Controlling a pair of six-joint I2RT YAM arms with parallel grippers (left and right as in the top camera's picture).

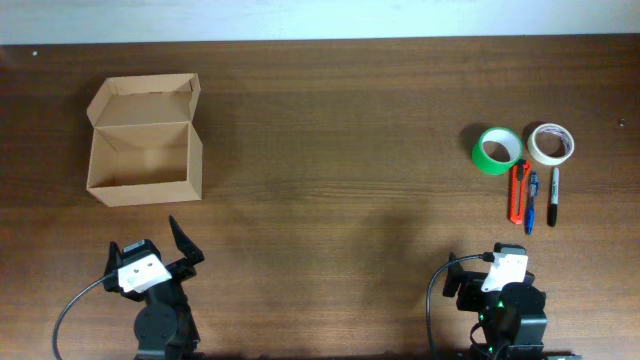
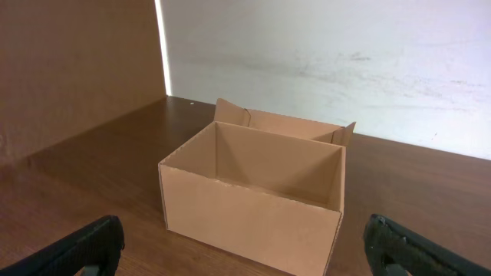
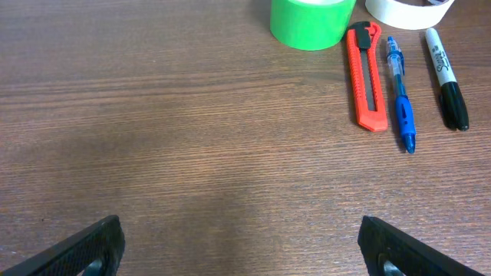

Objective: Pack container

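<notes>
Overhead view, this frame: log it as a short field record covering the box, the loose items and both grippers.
box: tan cardboard box, far left of table, lid flap open, nothing visible inside
items: green tape roll, white tape roll, red box cutter, blue pen, black marker, grouped far right
left gripper: open, holding nothing, facing box
right gripper: open, holding nothing, facing items
packing: not started

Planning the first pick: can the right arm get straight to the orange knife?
Probably yes: the orange knife lies ahead of the open right pincer on bare table, nothing between.
</notes>
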